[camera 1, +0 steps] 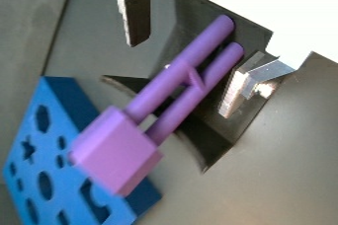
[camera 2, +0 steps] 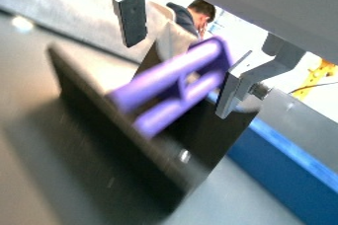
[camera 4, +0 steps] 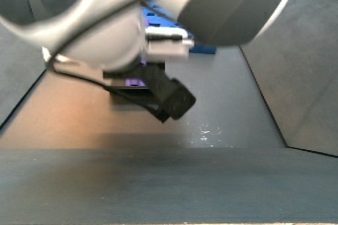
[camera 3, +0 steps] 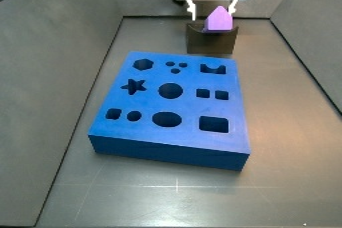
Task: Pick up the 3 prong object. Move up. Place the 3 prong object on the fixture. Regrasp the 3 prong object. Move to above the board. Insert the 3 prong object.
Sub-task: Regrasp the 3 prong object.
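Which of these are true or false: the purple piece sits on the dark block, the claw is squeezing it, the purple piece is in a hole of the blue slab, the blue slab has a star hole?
1. The 3 prong object rests on the fixture. True.
2. The gripper squeezes it. False: its fingers stand apart on either side, not touching.
3. It sits in a hole of the board. False: the holes are empty.
4. The board has a star hole. True.
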Robot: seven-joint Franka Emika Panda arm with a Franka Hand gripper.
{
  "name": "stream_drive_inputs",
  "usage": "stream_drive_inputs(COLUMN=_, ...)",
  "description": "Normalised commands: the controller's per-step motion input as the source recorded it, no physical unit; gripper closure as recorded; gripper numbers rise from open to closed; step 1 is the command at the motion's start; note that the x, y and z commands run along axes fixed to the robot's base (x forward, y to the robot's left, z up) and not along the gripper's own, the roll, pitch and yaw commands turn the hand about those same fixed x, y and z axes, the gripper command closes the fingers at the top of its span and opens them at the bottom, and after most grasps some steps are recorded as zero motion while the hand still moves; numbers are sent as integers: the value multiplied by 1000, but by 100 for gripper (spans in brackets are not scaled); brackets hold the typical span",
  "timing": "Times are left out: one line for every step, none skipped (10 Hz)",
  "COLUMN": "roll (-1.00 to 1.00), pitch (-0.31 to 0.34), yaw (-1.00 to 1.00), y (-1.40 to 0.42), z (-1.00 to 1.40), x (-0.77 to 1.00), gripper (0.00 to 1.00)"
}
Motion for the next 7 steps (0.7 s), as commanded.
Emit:
stream_drive_inputs(roll=31, pitch=-21, yaw=47, y=-5, z=1000, x=-41, gripper=0)
stream_drive_inputs(roll=42, pitch=14, yaw=54, y=-3, z=848, x=-44, gripper=0)
stream_drive_inputs(roll=47, pitch=44, yaw=52, y=-1, z=681, x=-39, gripper=0)
stream_drive_inputs(roll=49, pitch=72, yaw=42, y=1, z=515, x=-33, gripper=0)
stream_drive_inputs(roll=47, pitch=94, yaw=24, y=4, z=288, x=-30, gripper=0)
stream_drive_inputs(roll=1000, pitch=68, yaw=27, y=-1000, z=923, x=10, gripper=0)
stream_drive_inputs(roll=1000, pitch=66, yaw=24, y=-1000, z=872, x=10, gripper=0)
